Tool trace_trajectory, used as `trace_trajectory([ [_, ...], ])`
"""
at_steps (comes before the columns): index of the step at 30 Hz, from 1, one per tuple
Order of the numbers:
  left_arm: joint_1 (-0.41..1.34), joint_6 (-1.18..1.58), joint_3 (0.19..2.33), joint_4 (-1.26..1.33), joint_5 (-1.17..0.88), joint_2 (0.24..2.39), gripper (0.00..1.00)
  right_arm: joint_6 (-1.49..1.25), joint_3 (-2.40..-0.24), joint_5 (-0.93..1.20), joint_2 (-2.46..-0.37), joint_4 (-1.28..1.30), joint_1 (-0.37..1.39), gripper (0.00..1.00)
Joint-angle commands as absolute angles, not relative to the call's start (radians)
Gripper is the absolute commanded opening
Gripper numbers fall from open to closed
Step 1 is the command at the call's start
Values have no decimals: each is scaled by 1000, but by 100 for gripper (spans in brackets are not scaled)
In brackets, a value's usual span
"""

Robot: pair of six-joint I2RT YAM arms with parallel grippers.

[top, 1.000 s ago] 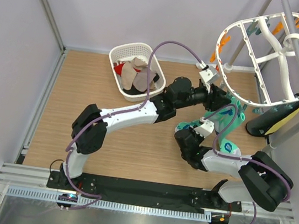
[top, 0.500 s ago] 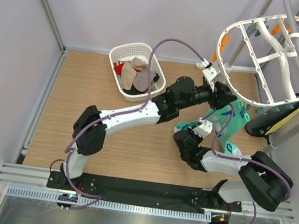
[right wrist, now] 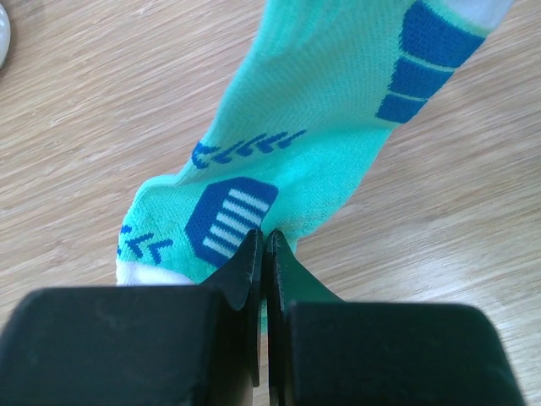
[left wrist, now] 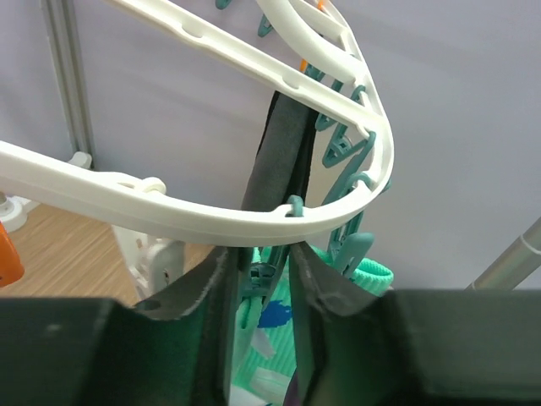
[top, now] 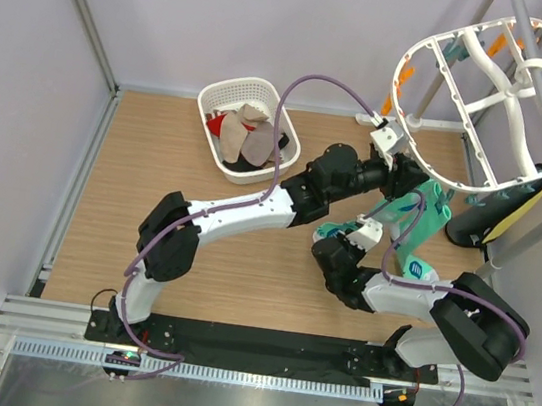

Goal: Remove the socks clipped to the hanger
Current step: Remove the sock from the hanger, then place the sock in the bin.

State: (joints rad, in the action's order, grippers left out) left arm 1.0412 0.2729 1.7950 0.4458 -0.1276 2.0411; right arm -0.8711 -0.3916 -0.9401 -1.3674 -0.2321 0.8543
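Right wrist: right tool (right wrist: pixel 265 238) pinches knit teal sock (right wrist: pixel 330 110); left wrist: left tool (left wrist: pixel 259 260) part-open under curved hanger (left wrist: pixel 203 222).

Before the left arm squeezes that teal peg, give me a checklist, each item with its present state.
1. Left pincer straddles the teal peg under the hanger rim: ok.
2. Peg actually pressed: cannot tell; slim gaps seem to show on either side.
3. Right pincer shut on the teal sock: ok.
4. Teal sock freed from the hanger: not ok, it hangs below that peg.
5. Basket has room for another sock: ok, a few socks lie in it.
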Motion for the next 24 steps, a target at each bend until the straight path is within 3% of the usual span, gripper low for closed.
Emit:
trace_trajectory([
  [1, 1054, 249, 1833, 515, -94, 2040, 27, -881, -413, -999, -1376, -262, 871, 1],
  [2, 1054, 249, 1836, 514, -97, 2042, 20, -882, -413, -999, -1377, -262, 873, 1],
  [4, 1054, 256, 1842, 512, -103, 2046, 15, -890, -413, -1002, -1379, -258, 874, 1],
  [6, 1054, 261, 1847, 505, -107, 2042, 1, -896, -413, -1003, -1374, -253, 876, 1],
  [13, 1055, 267, 1827, 488, -97, 2014, 0, -899, -408, -991, -1355, -241, 879, 1],
  [15, 1055, 268, 1798, 486, -86, 1994, 24, -874, -413, -989, -1345, -233, 888, 1],
  [16, 1055, 270, 1748, 491, -71, 1958, 44, -861, -416, -983, -1330, -226, 897, 1],
  [17, 1055, 268, 1720, 500, -57, 1941, 51, -838, -416, -980, -1316, -222, 902, 1],
  [20, 1054, 244, 1623, 500, -8, 1860, 63, -793, -426, -948, -1260, -212, 926, 1],
  [24, 1042, 210, 1542, 425, 72, 1746, 71, -686, -463, -885, -1212, -203, 965, 1],
])
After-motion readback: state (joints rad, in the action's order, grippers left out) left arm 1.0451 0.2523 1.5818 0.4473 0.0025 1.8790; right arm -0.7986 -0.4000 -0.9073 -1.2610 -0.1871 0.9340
